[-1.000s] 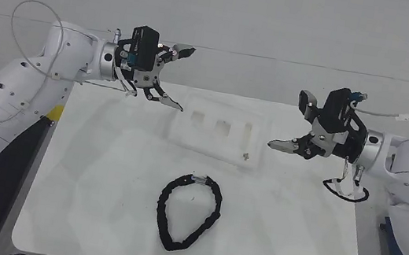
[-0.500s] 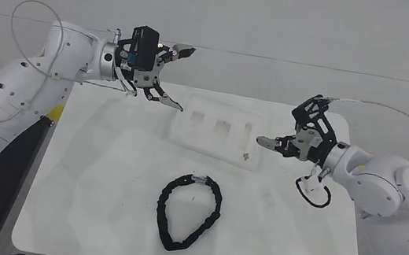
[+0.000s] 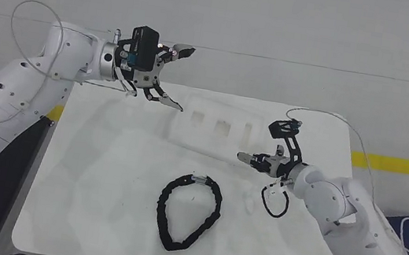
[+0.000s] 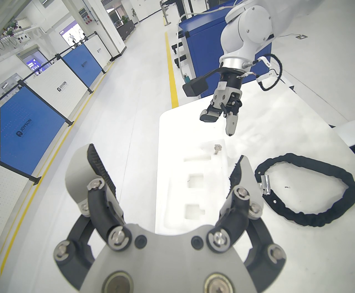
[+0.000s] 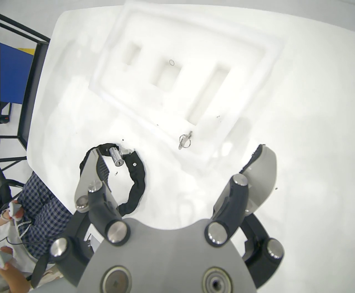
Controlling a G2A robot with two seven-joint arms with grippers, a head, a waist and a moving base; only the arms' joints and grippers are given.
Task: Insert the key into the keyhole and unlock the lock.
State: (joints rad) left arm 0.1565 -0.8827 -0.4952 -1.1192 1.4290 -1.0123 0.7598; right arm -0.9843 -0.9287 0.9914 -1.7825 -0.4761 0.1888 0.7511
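A small silver key (image 5: 185, 140) on a ring lies on the near right corner of the white foam tray (image 5: 249, 69); it is also seen at key (image 4: 217, 148). My right gripper (image 5: 177, 158) hangs open well above it, right gripper (image 3: 251, 161), with nothing between its fingers. The black fabric-covered chain lock (image 3: 187, 214) lies in a loop on the table in front of the tray. Its silver cylinder (image 5: 116, 158) with the keyhole faces up toward the right wrist camera. My left gripper (image 3: 185, 78) stands open and empty in the air beyond the tray's far left corner.
The foam tray (image 3: 219, 134) has three rectangular recesses and sits mid-table toward the back. The white table (image 3: 99, 191) has bare room at the left and the front right. A black cable loop (image 3: 274, 202) hangs under my right wrist.
My right arm has swung in from the table's right side to above the tray's near right corner, over the key. The left arm, key and chain lock have not moved.
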